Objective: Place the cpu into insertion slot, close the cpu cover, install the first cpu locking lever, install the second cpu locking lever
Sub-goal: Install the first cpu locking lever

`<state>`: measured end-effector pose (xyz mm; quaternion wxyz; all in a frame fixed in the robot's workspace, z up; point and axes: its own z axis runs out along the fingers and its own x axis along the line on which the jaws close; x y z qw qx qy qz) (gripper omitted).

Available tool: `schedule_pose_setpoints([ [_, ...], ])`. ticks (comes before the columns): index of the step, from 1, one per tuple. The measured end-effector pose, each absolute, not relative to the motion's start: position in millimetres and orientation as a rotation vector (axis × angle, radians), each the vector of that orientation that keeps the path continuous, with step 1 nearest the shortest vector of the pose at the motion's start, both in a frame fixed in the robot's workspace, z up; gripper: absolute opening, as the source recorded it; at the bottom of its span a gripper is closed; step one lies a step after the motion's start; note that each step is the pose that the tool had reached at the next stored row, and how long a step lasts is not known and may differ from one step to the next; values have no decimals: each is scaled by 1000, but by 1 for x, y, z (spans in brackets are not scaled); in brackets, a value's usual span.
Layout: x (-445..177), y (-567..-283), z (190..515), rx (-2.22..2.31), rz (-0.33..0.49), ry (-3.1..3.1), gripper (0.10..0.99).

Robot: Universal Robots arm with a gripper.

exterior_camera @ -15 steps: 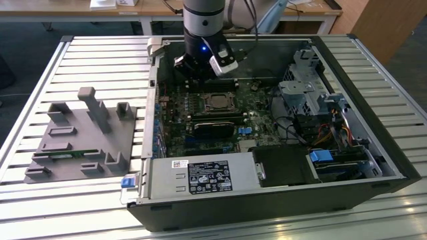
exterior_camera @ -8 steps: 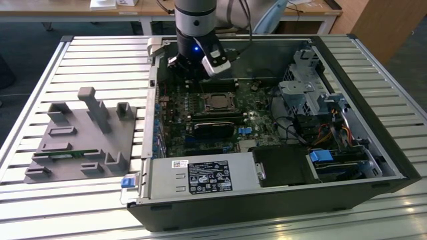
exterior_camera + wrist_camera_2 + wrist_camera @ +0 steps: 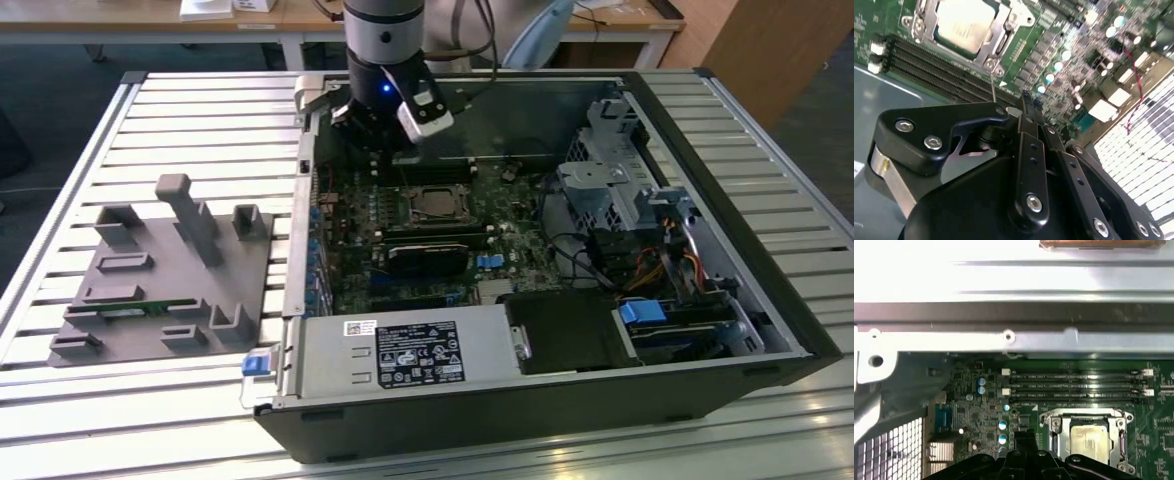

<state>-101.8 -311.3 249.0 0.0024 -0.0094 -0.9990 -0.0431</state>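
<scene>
An open computer case (image 3: 747, 230) is being shown lying on a slatted table (image 3: 80, 150), with the arm (image 3: 384, 40) being held over its far side. The gripper (image 3: 1029, 100) is being shown with its fingers pressed together and nothing visible between them. It is being poised just beside a thin metal rod (image 3: 993, 82) rising from the socket's corner, seemingly a locking lever not yet latched. If the approach were being made off line, the rod could be pushed past its catch. The tip could also be scraped along the green board (image 3: 1024, 47) or the memory slots (image 3: 939, 70) close by.

The case is being occupied by that board, a power supply (image 3: 400, 355) and a cabled drive cage (image 3: 601, 190). A grey fixture tray (image 3: 160, 290) is being shown outside it, on the exterior view's left. The insertion slot (image 3: 1086, 418) is being filled by the cpu (image 3: 1089, 440), with the cpu cover (image 3: 1055, 437) being seen flat around it.
</scene>
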Motion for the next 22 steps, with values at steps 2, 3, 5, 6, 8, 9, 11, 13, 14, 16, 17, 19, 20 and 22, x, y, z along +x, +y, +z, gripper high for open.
schedule_pose_setpoints([
  [2, -102, -307, 249, -29, -135, -3134, 106],
  [3, -102, -306, 249, -28, -135, -3134, 106],
  [5, -102, -304, 249, -27, -135, -3134, 106],
  [6, -102, -303, 249, -27, -135, -3134, 106],
  [8, -96, -300, 249, -27, -135, -3134, 106],
  [9, -94, -300, 249, -27, -135, -3134, 106],
  [11, -90, -300, 249, -27, -135, -3134, 106],
  [13, -85, -299, 249, -27, -135, -3134, 106],
  [14, -78, -299, 248, -27, -135, -3134, 106],
  [16, -71, -299, 248, -27, -135, -3134, 106],
  [17, -68, -299, 248, -27, -135, -3134, 106],
  [19, -59, -299, 247, -27, -135, -3133, 106],
  [20, -54, -299, 247, -27, -135, -3132, 106],
  [22, -45, -299, 246, -27, -135, -3130, 106],
])
